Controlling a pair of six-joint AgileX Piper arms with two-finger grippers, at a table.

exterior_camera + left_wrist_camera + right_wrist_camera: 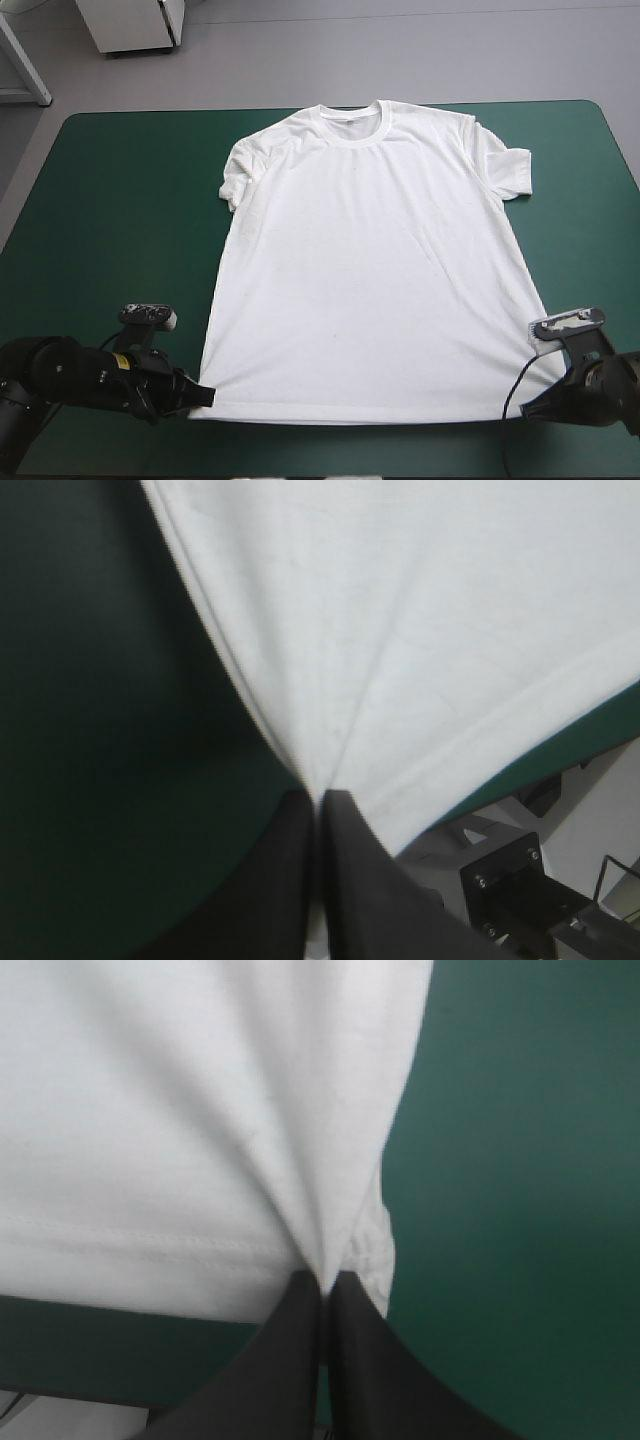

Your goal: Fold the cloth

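While the teal-green cover (100, 220) fills most of the high view, the T-shirt (370, 260) lies spread flat across its middle, collar (352, 118) toward the far edge and hem (350, 418) along the near edge. Sleeves are out and the cloth is mostly smooth.

The left gripper (320, 798) is clamped on the near left hem corner, black fingers all but together with cloth pinched between them. The right gripper (325, 1282) is clamped the same way on the near right corner. Tension creases fan out from each pinch.

Likely step: set the hem down along the near edge and let it go. To do it well:
- lower both corners together and level
- keep the hem taut between the arms so the middle does not sag
- descend at matched speed
- lay the hem square to the shoulders

Risk: the right pinch sits near the side edge, so a jerk could pull the cloth free.
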